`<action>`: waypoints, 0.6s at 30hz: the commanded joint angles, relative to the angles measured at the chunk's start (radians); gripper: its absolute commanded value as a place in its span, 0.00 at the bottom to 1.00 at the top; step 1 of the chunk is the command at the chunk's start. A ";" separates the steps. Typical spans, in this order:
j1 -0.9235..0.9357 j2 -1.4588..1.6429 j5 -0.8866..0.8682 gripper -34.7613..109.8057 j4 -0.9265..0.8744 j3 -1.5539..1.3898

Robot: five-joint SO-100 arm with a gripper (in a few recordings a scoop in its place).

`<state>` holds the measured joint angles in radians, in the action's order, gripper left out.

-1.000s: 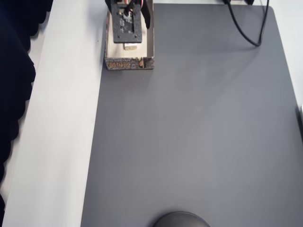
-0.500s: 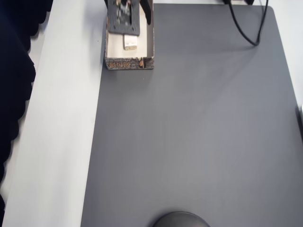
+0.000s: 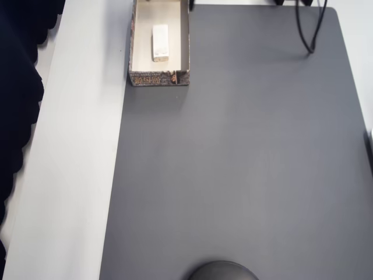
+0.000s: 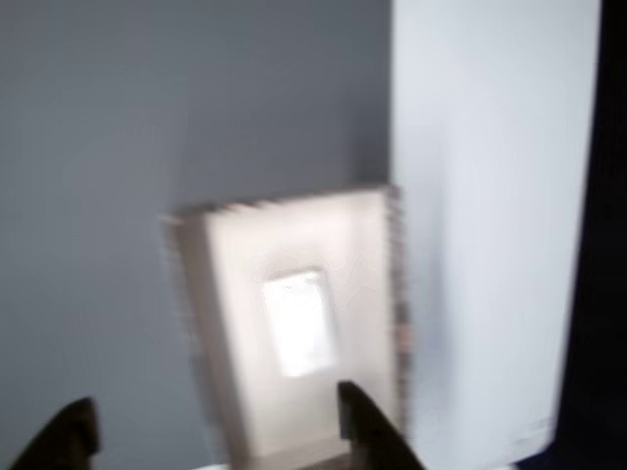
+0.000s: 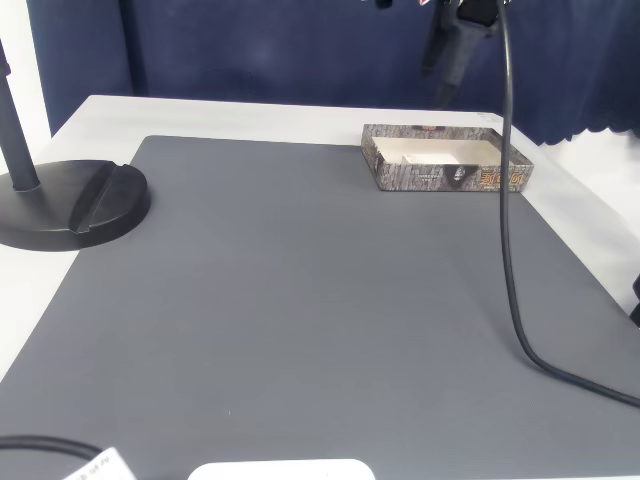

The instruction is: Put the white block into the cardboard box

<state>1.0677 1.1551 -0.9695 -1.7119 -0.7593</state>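
White block lies in cardboard box; gripper fingers spread, empty.

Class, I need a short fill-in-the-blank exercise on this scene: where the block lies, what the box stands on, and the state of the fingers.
1. The white block lies ___ the cardboard box.
2. The box stands at the edge of the ___ mat.
3. In the wrist view, the gripper has its fingers ___, holding nothing.

Missing words: inside; grey; open
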 commanded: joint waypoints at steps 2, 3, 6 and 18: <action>-0.126 0.222 0.155 0.42 -0.009 -0.160; -0.153 0.247 0.178 0.40 -0.009 -0.193; -0.232 0.293 0.222 0.36 -0.009 -0.256; -0.537 0.486 0.568 0.23 0.000 -0.520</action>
<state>0.6259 1.5202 -0.5277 -1.7119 -1.2149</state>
